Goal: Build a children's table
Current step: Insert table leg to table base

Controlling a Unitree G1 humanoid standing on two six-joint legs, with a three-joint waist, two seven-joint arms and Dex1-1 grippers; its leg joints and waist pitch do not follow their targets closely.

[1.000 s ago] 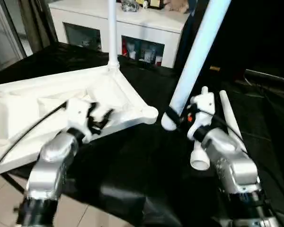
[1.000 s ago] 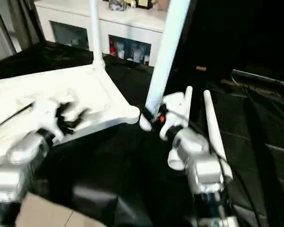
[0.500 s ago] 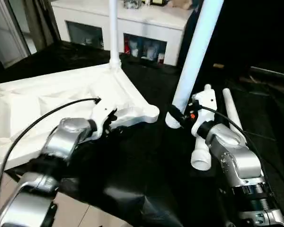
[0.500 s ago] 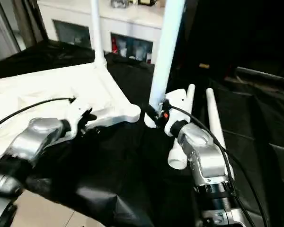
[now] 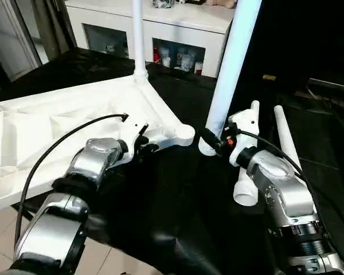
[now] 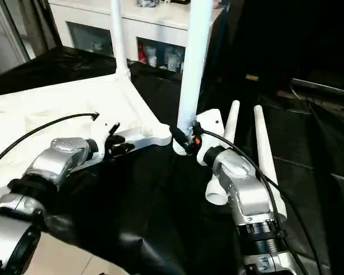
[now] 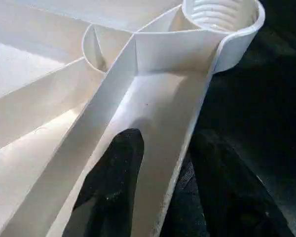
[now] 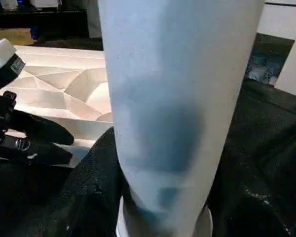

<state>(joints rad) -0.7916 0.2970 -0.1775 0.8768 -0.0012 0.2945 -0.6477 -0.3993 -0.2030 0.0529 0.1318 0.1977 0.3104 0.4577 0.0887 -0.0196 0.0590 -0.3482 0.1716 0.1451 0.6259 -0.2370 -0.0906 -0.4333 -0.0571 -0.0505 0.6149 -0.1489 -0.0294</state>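
Note:
The children's table top (image 5: 57, 123) lies upside down on black cloth, ribbed underside up. One leg (image 5: 137, 34) stands in its far corner. My left gripper (image 5: 142, 143) is at the near rim beside the empty corner socket (image 7: 222, 12). Its fingers (image 7: 113, 182) straddle the rim wall, one inside the rib bay and one outside. My right gripper (image 5: 209, 142) is shut on a second leg (image 5: 232, 63), which it holds nearly upright. That leg's lower end hangs just right of the socket (image 5: 183, 134). In the right wrist view the gripper (image 8: 163, 197) hugs the tube (image 8: 172, 98).
Two more white legs (image 5: 249, 154) (image 5: 284, 137) lie side by side on the cloth under my right forearm. A white cabinet (image 5: 178, 28) with glass-fronted compartments stands behind the table. Bare floor (image 5: 0, 223) shows past the cloth's near left edge.
My left gripper has reached forward to the top's near rim and its fingers have drawn closer together around the wall. The right gripper still holds the upright leg in about the same place.

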